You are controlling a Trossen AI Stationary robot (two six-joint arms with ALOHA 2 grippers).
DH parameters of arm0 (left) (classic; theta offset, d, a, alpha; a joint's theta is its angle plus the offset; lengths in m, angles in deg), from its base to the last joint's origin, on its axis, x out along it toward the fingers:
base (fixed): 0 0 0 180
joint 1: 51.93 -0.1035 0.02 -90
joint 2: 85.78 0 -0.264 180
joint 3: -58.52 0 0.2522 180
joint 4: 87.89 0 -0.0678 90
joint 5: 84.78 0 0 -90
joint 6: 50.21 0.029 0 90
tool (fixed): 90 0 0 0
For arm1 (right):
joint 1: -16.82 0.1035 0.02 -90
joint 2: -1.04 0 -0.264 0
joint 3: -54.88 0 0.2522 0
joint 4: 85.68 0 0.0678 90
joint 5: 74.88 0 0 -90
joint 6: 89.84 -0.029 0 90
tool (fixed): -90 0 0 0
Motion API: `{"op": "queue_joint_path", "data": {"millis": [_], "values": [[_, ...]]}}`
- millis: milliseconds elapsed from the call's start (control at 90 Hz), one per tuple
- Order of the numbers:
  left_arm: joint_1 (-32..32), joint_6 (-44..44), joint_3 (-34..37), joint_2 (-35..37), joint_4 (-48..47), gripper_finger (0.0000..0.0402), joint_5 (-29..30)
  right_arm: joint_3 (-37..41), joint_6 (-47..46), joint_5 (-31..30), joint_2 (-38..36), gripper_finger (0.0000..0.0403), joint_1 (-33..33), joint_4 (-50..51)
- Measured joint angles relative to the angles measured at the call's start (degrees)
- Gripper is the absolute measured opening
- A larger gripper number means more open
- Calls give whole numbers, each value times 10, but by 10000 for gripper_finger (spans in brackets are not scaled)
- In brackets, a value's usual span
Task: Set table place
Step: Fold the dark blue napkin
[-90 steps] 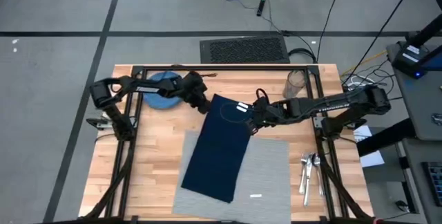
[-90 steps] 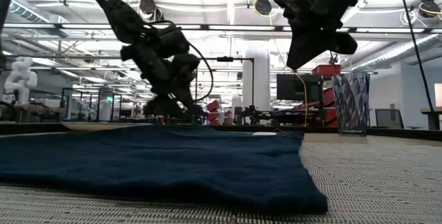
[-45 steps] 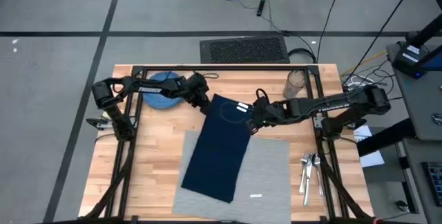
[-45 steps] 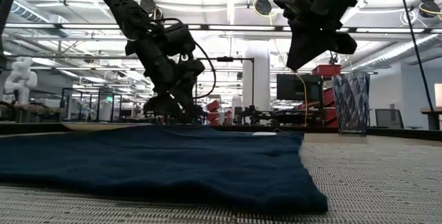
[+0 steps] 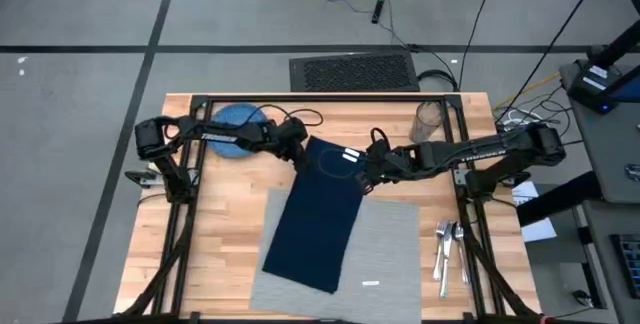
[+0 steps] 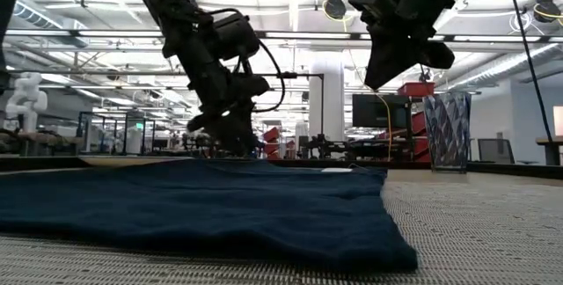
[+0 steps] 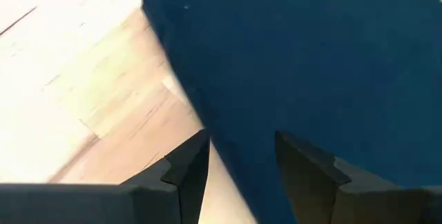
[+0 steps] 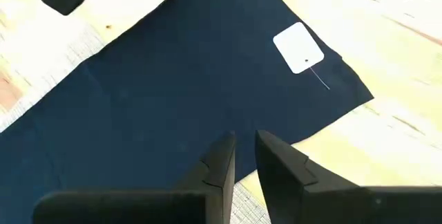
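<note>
Left gripper hovers over the far-left corner of the dark navy napkin; fingers parted a moderate way, holding nothing, straddling the cloth's edge where it meets bare wood. In the low view it hangs just above the cloth, and contact cannot be told.

Right gripper sits over the napkin's far-right edge, raised above it. Its fingers stand almost together with a narrow gap, nothing between them.

Napkin: long rectangle of soft, matte woven fabric, lying flat with slight ripples. Its long axis runs diagonally, far end toward the table's back middle, near end toward the front left. A small white tag lies on its far end. The near half rests on the placemat; the far half rests on wood.

Placemat: flat light-grey rectangle, coarse ribbed weave seen from the low view, at the front centre of the table, long side parallel to the front edge, with a small white tag near its front edge.

Table: pale butcher-block strips, thin black frame rails. A round blue dish sits at the back left under the left arm; a clear faceted glass at the back right; shiny metal cutlery just right of the placemat.
</note>
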Motion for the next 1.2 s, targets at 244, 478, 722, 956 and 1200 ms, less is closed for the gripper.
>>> {"op": "queue_joint_path", "data": {"millis": [244, 478, 722, 956, 1200], "values": [[6, 0, 0, 0, -20, 150, 39, 0, 0, -15, 0, 45, 0, 0], [18, -2, 0, 0, -20, 150, 74, 0, 4, -15, 0, 45, 0, 0], [20, -16, 0, 0, -20, 148, 76, 0, 4, -15, 0, 45, 0, 0], [11, -16, 0, 0, -27, 100, 64, 0, 6, -15, 0, 45, 0, 0], [11, 2, 1, 0, -19, 82, 29, 0, 6, -15, 0, 45, 0, 0]]}}
